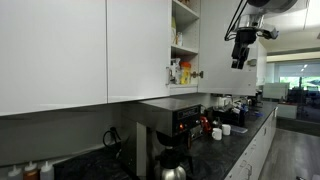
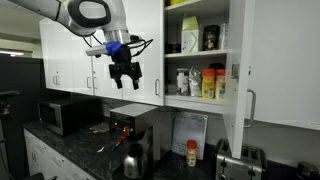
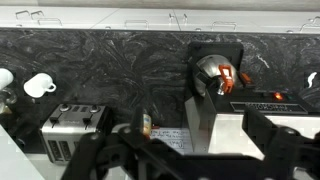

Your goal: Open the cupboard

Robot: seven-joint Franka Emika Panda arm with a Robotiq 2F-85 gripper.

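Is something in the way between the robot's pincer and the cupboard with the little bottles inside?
No, nothing that I can see. The pincer hangs open in free air in front of the closed white doors. The cupboard beside it already stands open. The coffee machine stands lower down, out of the way.

The gripper (image 2: 125,79) hangs in open air before the shut white doors (image 2: 70,50), well above the counter (image 2: 75,141) crowded with a microwave (image 2: 65,115) and coffee machine (image 2: 135,135), while the swung-out door (image 2: 240,60) of the cupboard (image 2: 200,54) juts into the room and bottles (image 2: 208,82) fill its lower shelf.
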